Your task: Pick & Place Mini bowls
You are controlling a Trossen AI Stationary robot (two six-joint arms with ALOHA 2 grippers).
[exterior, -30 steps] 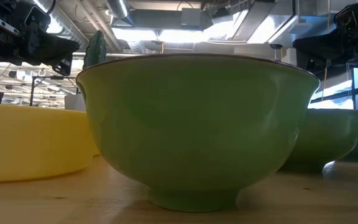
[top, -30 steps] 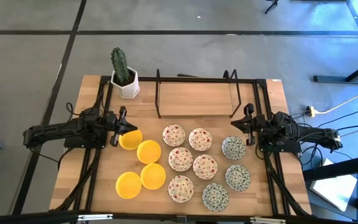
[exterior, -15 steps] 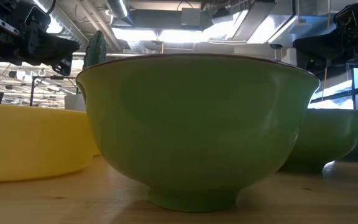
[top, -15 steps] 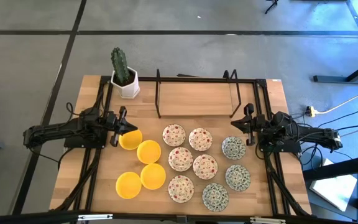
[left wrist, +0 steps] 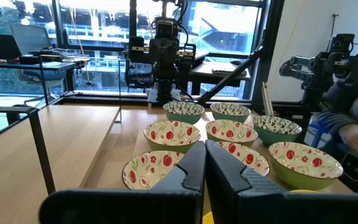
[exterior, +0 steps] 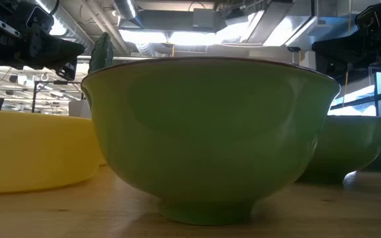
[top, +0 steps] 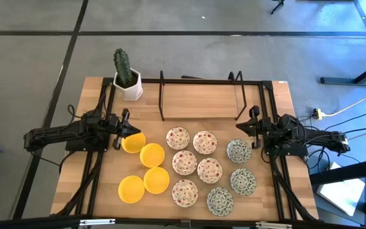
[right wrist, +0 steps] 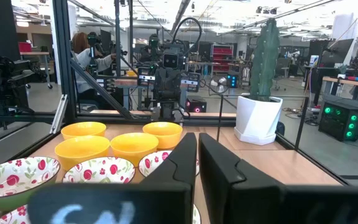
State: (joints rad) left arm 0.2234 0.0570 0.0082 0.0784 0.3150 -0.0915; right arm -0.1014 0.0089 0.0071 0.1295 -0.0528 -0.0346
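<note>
Both sets of jaws were found shut and empty. The left gripper (top: 121,130) was held just beside the nearest yellow bowl (top: 133,142); the right gripper (top: 251,127) was held just beside a green-patterned bowl (top: 238,151). All mini bowls were seated on the table (top: 196,102) between the arms.

Mini bowls (top: 196,166) crowd table's (top: 196,102) front, bare strip behind, cactus pot (top: 127,83) at corner

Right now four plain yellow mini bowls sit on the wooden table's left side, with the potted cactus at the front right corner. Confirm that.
Not quite. The high view shows the potted cactus at the wooden table's far left corner. The four plain yellow mini bowls do sit on the left side.
</note>
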